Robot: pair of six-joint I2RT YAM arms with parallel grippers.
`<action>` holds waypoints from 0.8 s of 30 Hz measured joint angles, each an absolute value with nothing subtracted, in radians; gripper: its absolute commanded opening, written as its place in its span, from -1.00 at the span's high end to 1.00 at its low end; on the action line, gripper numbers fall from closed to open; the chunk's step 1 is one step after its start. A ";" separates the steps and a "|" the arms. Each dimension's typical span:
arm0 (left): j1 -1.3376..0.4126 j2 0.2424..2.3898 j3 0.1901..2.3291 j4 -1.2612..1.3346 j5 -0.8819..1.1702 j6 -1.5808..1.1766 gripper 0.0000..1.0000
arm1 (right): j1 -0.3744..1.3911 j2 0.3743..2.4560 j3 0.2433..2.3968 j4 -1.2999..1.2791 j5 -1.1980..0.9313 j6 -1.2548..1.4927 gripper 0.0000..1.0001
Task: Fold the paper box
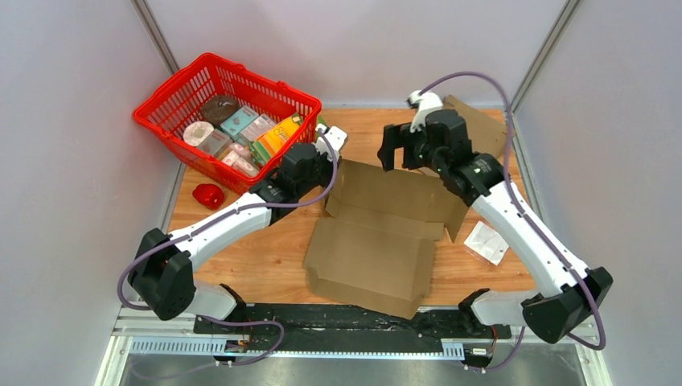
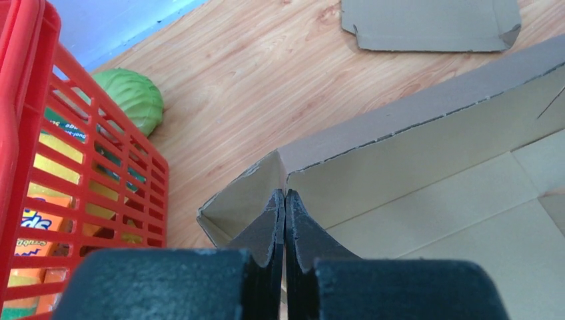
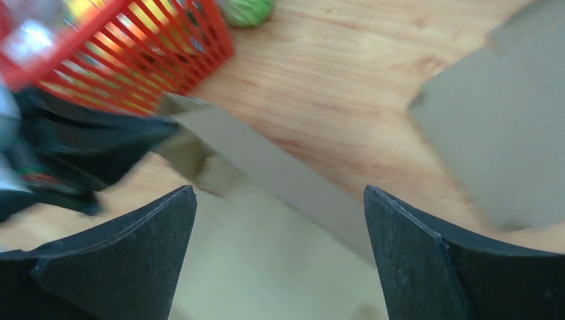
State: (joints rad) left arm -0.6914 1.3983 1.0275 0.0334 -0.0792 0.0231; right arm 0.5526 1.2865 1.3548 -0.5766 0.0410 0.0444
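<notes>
The brown paper box [image 1: 378,233] lies opened out in the middle of the wooden table, its far wall and far-left corner flap raised. My left gripper [image 1: 328,161] is at that far-left corner. In the left wrist view its fingers [image 2: 285,197] are pressed together on the corner flap of the box [image 2: 433,200], with a thin pale sliver of card between them. My right gripper [image 1: 402,154] hovers over the far wall near its middle. It [image 3: 278,190] is wide open, with nothing between the fingers and the box [image 3: 266,253] blurred below.
A red basket [image 1: 161,121] full of groceries stands at the far left, close to my left arm. A green round thing [image 2: 130,100] lies beside it. A second flat cardboard sheet [image 1: 481,125] is at the far right. A small red object [image 1: 209,195] and a clear packet [image 1: 486,241] lie on the table.
</notes>
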 measured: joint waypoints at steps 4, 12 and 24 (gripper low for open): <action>-0.691 1.381 1.005 0.051 -0.100 -0.019 1.00 | 0.553 1.250 1.434 -0.700 0.018 0.513 -1.00; -0.691 1.362 0.979 0.062 -0.189 -0.141 1.00 | 0.632 1.155 1.169 -0.662 0.074 1.304 -0.93; -0.732 1.297 0.910 0.086 -0.275 -0.211 1.00 | 0.637 1.323 1.175 -0.580 0.202 1.691 -0.43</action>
